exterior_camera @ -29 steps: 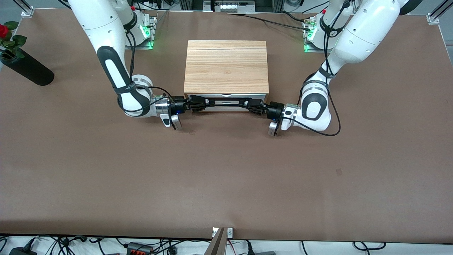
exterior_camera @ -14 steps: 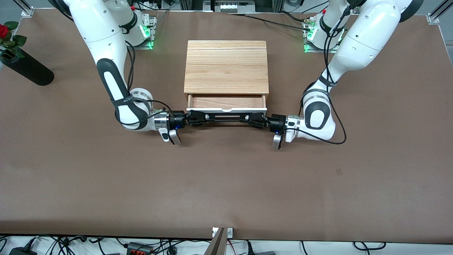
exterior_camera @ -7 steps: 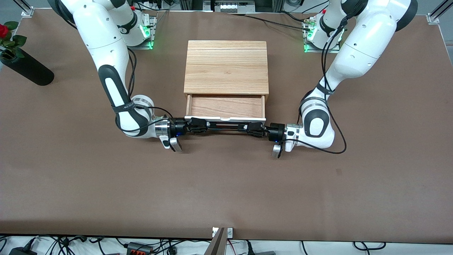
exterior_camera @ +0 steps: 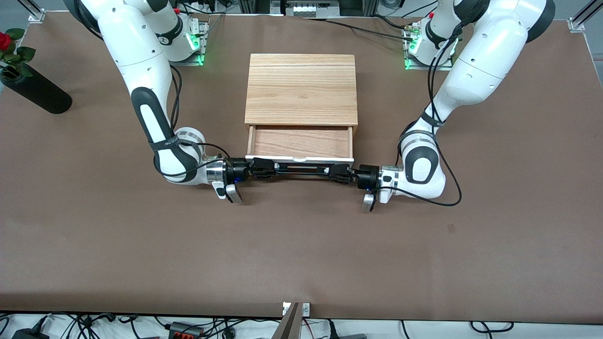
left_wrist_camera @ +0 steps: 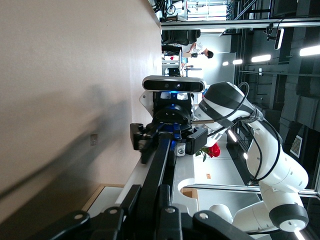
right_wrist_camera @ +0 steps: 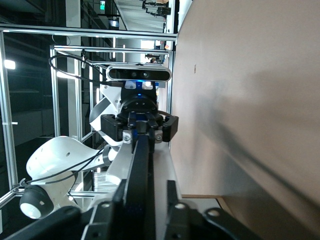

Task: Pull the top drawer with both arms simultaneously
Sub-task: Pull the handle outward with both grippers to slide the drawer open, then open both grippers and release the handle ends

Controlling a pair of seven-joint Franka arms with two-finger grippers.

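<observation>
The light-wood cabinet (exterior_camera: 301, 89) stands mid-table. Its top drawer (exterior_camera: 300, 142) is pulled out toward the front camera, and its wooden interior shows bare. The black bar handle (exterior_camera: 301, 169) runs along the white front panel (exterior_camera: 299, 158). My right gripper (exterior_camera: 267, 168) is opening at the handle's end toward the right arm. My left gripper (exterior_camera: 337, 172) is shut on the other end. In the left wrist view my left gripper (left_wrist_camera: 148, 192) has the bar (left_wrist_camera: 159, 160) between its fingers. In the right wrist view my right gripper (right_wrist_camera: 146, 187) is letting go of the bar (right_wrist_camera: 140, 160).
A black vase (exterior_camera: 35, 90) with a red rose (exterior_camera: 4, 41) stands at the right arm's end of the table, near the table's edge. Each wrist view shows the other arm's gripper at the handle's other end: the right one (left_wrist_camera: 167, 135), the left one (right_wrist_camera: 142, 127).
The top drawer has gone from nearly shut to pulled well out toward the front camera. Both grippers moved with the handle, the left still shut on it, the right now opening. Little moved in the last half second.
</observation>
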